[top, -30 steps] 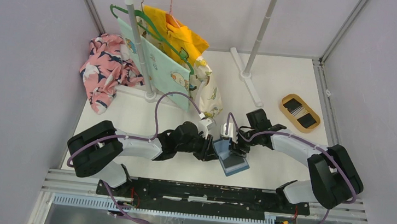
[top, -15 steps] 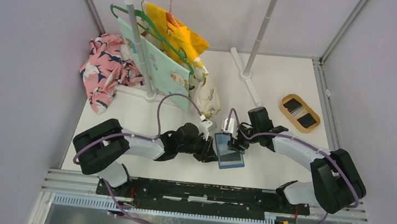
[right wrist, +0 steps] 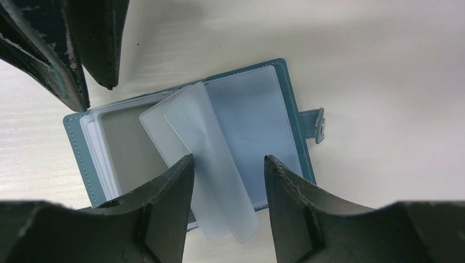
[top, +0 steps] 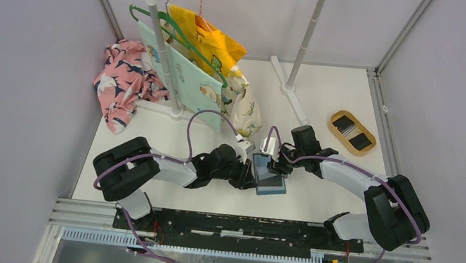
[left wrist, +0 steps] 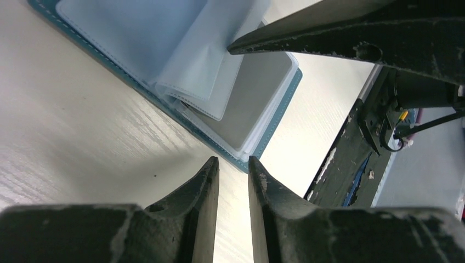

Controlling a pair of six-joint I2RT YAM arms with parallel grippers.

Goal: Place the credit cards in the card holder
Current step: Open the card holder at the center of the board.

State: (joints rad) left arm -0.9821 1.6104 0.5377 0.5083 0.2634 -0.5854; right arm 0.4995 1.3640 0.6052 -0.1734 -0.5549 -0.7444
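The teal-blue card holder lies open on the white table between the two arms, its clear sleeves fanned up over the grey-blue inner slots. My right gripper hangs just above it, open, its fingers straddling the loose sleeves. My left gripper is low at the holder's near corner. Its jaws stand a narrow gap apart with only bare table between them. Two dark credit cards lie in the tan oval tray at the right, far from both grippers.
A clothes rack with a yellow and a pale green garment stands at the back left, a floral cloth bunched beside it. The rack's second pole and foot rise behind the grippers. The black mounting rail runs along the near edge.
The card holder has slid a little away from the rail and turned straighter. Only the right gripper moved with it, and the right jaws narrowed slightly.
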